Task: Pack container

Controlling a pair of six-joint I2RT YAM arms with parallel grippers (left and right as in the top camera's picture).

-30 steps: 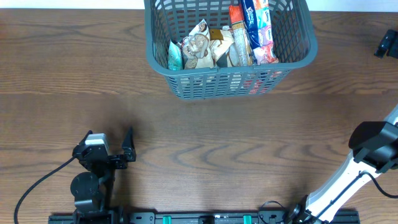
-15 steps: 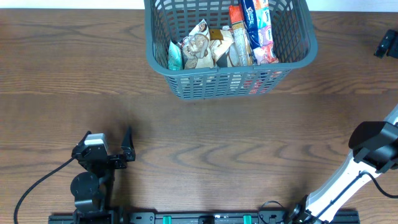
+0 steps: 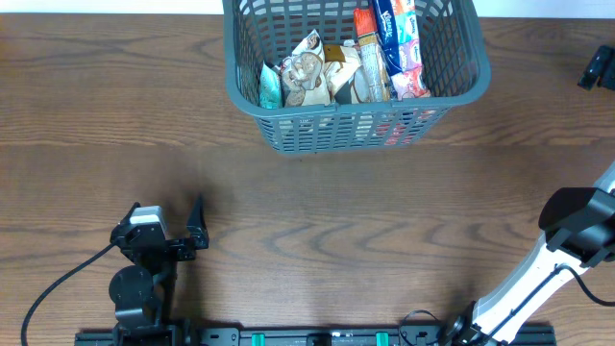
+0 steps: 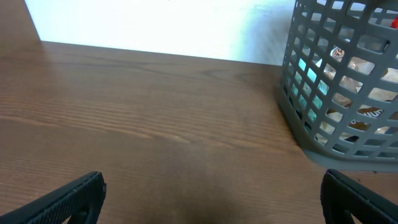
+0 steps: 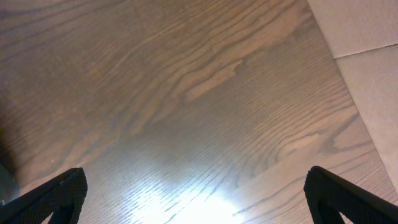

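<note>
The container (image 3: 338,131), a dark grey-blue lattice basket, stands at the table's far middle. It holds several snack packets (image 3: 332,72). In the left wrist view the container (image 4: 311,124) is at the right, with packets showing through its slots. My left gripper (image 3: 166,211) is open and empty, raised over the table near the front left (image 4: 211,196), well short of the container. My right gripper (image 5: 196,193) is open and empty over bare wood near the table's right edge. In the overhead view only its arm (image 3: 577,226) shows clearly.
A black part (image 3: 598,67) shows at the far right edge of the overhead view. The table's right edge and pale floor (image 5: 367,56) show in the right wrist view. A white wall (image 4: 155,25) lies beyond the table's far edge.
</note>
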